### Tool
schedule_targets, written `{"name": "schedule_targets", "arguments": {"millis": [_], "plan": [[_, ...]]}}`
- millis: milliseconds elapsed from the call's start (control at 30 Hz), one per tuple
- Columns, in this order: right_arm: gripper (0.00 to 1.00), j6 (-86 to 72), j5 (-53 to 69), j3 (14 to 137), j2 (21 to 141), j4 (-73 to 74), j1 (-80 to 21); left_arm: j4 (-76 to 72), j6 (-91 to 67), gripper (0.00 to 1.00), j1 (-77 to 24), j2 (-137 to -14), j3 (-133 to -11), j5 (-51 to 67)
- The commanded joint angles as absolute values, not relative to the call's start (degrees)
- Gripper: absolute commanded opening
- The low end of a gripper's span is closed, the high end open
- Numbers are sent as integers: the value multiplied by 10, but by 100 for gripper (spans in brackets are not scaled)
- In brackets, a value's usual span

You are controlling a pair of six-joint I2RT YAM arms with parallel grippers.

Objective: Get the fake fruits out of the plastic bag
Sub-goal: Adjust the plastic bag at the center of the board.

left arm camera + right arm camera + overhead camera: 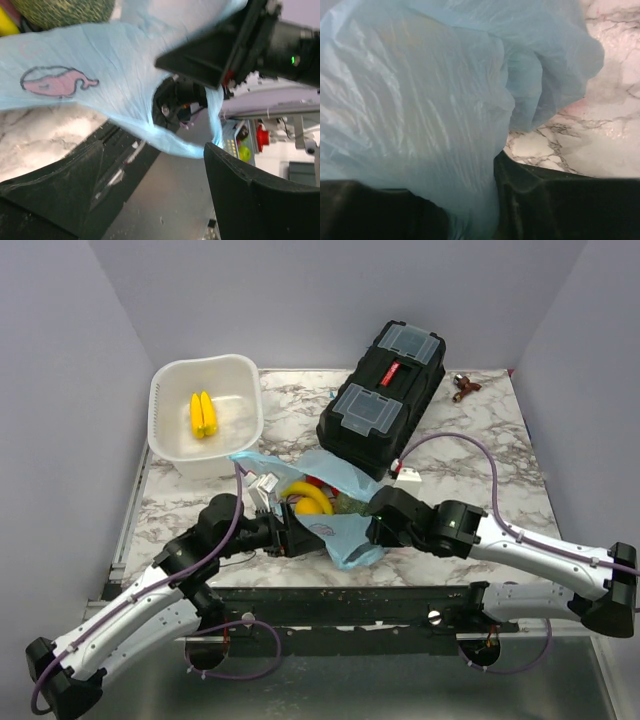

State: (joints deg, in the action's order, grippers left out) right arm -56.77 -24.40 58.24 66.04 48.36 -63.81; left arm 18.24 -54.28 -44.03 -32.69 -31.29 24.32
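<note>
Marble table [295,410], grey walls [330,290]; left fingers [50,200] apart, right fingers [560,205] pinching plastic bag [420,100]

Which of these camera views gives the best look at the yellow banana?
The top external view: the banana lies in plain sight in the plastic bag's open mouth. The left wrist view catches only a yellow sliver at its top-left corner, probably the banana. The right wrist view shows bag film, table and gripper fingers, but no banana.
</note>
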Motion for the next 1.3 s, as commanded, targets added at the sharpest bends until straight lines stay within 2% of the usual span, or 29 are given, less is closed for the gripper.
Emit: {"name": "schedule_targets", "arguments": {"millis": [0, 100, 167, 400, 467, 533, 733, 767, 833, 967, 1133, 1267], "plan": [[25, -575, -185, 538, 616, 447, -645, 102, -539, 81, -445, -382, -335, 181], [7, -577, -147, 496, 581, 432, -649, 68, -542, 82, -446, -413, -332, 179], [2, -578, -130, 471, 557, 424, -652, 29, -553, 82, -446, -433, -320, 185], [2, -562, -110, 452, 544, 398, -652, -53, -533, 80, -476, -520, -322, 157], [2, -559, -113, 459, 553, 394, -652, -67, -512, 76, -489, -537, -330, 130], [2, -557, -121, 464, 554, 385, -652, -63, -488, 72, -510, -546, -342, 91], [2, -540, -130, 478, 558, 372, -651, 11, -451, 69, -532, -547, -344, -2], [2, -534, -126, 478, 564, 370, -652, 34, -446, 66, -532, -548, -340, -30], [2, -521, -111, 476, 575, 358, -652, 63, -447, 54, -531, -546, -327, -57], [2, -499, -66, 467, 598, 306, -652, 60, -463, 44, -523, -536, -291, -69], [2, -491, -49, 473, 627, 270, -652, 24, -475, 41, -515, -539, -273, -65], [2, -487, -61, 488, 643, 272, -652, 37, -469, 42, -496, -581, -300, -66]]}}
